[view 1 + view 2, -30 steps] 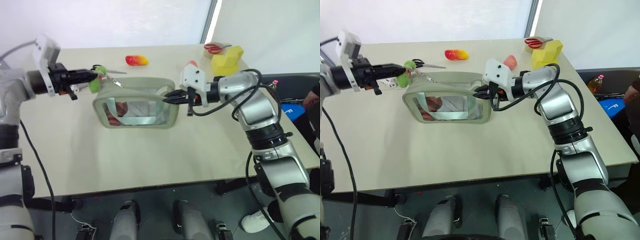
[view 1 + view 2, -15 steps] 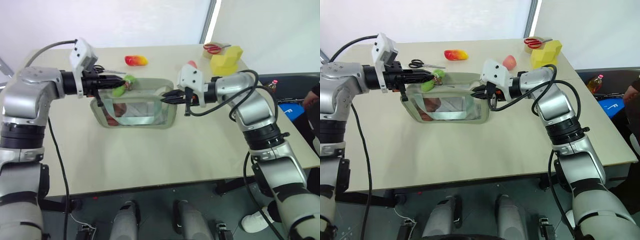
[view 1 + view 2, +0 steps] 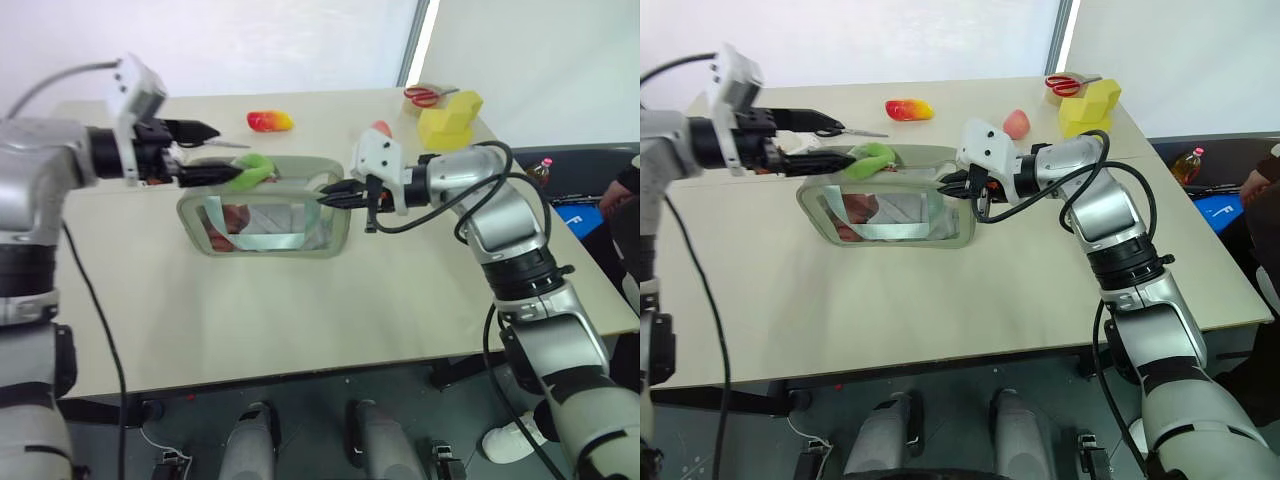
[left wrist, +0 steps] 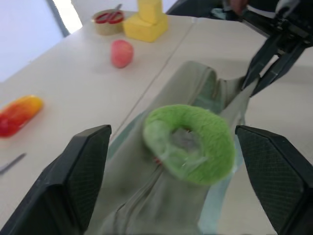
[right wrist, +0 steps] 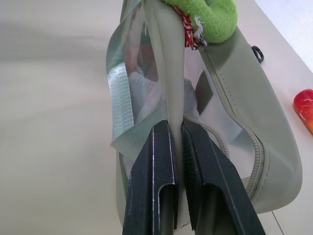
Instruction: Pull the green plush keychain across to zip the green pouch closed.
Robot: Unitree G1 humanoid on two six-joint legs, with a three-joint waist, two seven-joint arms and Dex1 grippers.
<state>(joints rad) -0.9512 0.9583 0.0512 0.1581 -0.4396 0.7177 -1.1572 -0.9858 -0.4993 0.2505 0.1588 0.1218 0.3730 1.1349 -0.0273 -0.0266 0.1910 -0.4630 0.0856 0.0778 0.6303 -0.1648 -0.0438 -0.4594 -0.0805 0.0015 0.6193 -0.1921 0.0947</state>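
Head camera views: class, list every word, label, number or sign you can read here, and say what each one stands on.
"F": white letter on the blue object beside the table's right edge; the rest of it is hidden.
The bottle nearby has a label too small to read.

Fuzzy plush green plush keychain (image 4: 188, 144), matt soft-fabric green pouch (image 5: 244, 127) with glossy clear plastic window, smooth matt table (image 3: 330, 300)

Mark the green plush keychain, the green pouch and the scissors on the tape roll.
green plush keychain (image 4: 188, 143), left wrist view, on its fuzzy ring.
green pouch (image 3: 265, 248), left eye view, on its lower front edge.
scissors (image 3: 1064, 84), right eye view, on the red handles.
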